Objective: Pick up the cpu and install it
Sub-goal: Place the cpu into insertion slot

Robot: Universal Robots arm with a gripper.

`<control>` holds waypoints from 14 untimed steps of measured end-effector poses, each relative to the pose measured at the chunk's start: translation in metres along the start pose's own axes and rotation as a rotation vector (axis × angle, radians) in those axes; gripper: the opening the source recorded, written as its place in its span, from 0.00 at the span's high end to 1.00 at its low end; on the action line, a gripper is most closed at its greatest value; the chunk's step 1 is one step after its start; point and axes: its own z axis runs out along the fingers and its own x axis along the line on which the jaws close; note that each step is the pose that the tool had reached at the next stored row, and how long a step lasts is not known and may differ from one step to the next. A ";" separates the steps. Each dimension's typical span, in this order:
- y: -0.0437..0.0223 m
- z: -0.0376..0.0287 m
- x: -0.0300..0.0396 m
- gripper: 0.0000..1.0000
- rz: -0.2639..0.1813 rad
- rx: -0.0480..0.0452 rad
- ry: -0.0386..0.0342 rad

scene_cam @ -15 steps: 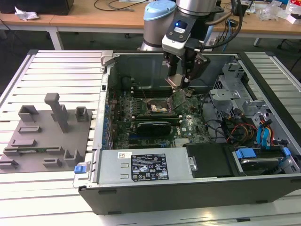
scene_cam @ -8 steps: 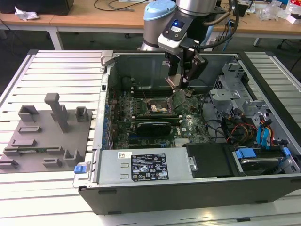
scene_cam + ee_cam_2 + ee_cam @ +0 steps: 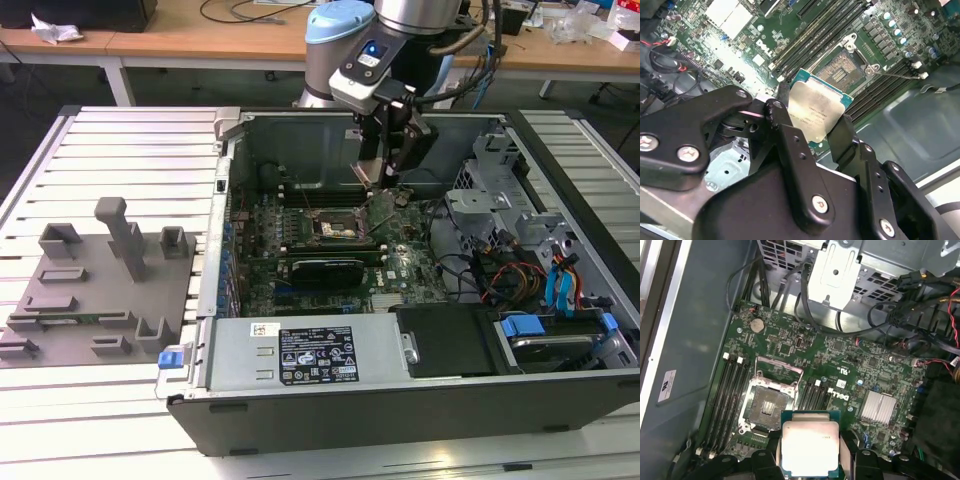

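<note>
One computer case (image 3: pixel 400 418) is lying open on a slatted table (image 3: pixel 130 150), desks (image 3: pixel 200 35) standing behind; one gripper (image 3: pixel 810 120) is pinching one cpu (image 3: pixel 810 447).

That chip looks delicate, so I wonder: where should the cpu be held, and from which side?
By two opposite thin edges, coming down from above its flat silver top, as the tool holds the cpu now. Pinching a thin square's edges probably spares its faces.

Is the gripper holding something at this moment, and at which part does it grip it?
The gripper holds the cpu, pinched at two opposite edges between its fingers, above the motherboard.
</note>
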 end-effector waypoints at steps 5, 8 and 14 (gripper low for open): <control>0.0000 0.0003 0.0000 0.45 0.048 0.0013 0.0023; 0.0001 0.0021 0.0001 0.45 0.158 0.0043 0.0075; -0.0020 0.0071 0.0009 0.45 0.158 0.0043 0.0077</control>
